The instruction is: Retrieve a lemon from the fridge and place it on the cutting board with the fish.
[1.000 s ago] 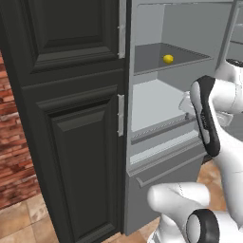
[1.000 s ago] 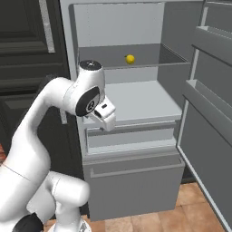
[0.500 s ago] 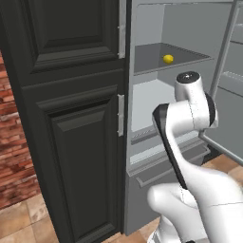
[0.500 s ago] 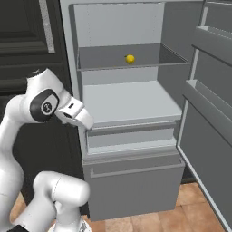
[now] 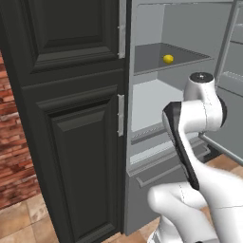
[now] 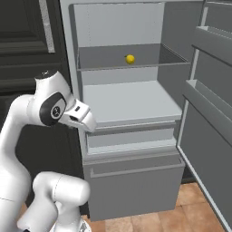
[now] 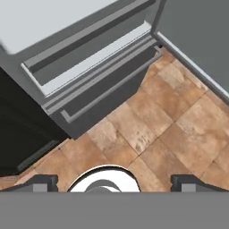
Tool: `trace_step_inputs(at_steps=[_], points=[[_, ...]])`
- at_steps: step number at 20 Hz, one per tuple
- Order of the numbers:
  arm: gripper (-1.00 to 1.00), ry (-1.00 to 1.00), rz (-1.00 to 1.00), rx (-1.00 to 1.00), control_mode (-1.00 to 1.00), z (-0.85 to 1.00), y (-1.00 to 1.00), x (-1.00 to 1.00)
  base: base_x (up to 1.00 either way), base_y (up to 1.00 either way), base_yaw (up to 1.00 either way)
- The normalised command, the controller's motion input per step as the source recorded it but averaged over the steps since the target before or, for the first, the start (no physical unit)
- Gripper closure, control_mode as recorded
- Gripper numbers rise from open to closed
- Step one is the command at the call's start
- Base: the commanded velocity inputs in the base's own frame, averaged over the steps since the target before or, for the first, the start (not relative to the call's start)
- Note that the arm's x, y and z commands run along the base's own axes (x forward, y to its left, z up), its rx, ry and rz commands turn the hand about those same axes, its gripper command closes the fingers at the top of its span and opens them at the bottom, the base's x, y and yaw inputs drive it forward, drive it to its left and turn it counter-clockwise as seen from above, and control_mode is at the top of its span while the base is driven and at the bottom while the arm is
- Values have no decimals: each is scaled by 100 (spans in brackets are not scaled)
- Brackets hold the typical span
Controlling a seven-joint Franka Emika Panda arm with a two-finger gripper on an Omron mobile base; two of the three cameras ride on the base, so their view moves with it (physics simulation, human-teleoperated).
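Observation:
The fridge (image 6: 118, 27) stands open, its door (image 6: 210, 118) swung out to the right. The lemon (image 6: 130, 59), small and yellow, lies alone on the upper grey shelf, and it shows too in the left base view as the lemon (image 5: 168, 59). My white hand (image 6: 80, 115) hangs in front of the fridge's left edge, well below and left of the lemon, pointing down. In the hand view my gripper (image 7: 115, 182) is open, fingertips (image 7: 44, 181) wide apart with nothing between them, over the floor before the bottom drawer. The cutting board and the fish are out of view.
A tall black panelled cabinet (image 5: 71, 118) stands hard against the fridge's left side, with a brick wall (image 5: 12, 142) beyond it. One grey drawer closes the fridge's lower part. The open door's shelf bins (image 6: 213, 41) jut in from the right. Brown floor tiles (image 7: 156, 134) lie below.
The arm has swung and folded: its hand moved from in front of the middle shelf leftward to the fridge's left edge. The gripper stayed open. The lemon has not moved.

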Motion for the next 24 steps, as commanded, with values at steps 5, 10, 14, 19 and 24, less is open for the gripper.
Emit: trace_step_inputs(at_steps=[5,10,14,19,24], points=[[-100,-1,22,18,-100,0,0,-7,0,0,0],[-100,0,1,0,-100,0,2,-3,0,0,0],[-100,0,0,0,-100,0,0,0,0,0,0],[-100,0,3,0,100,0,-3,0,0,-6,4],[-100,0,0,0,100,0,0,0,0,-52,35]])
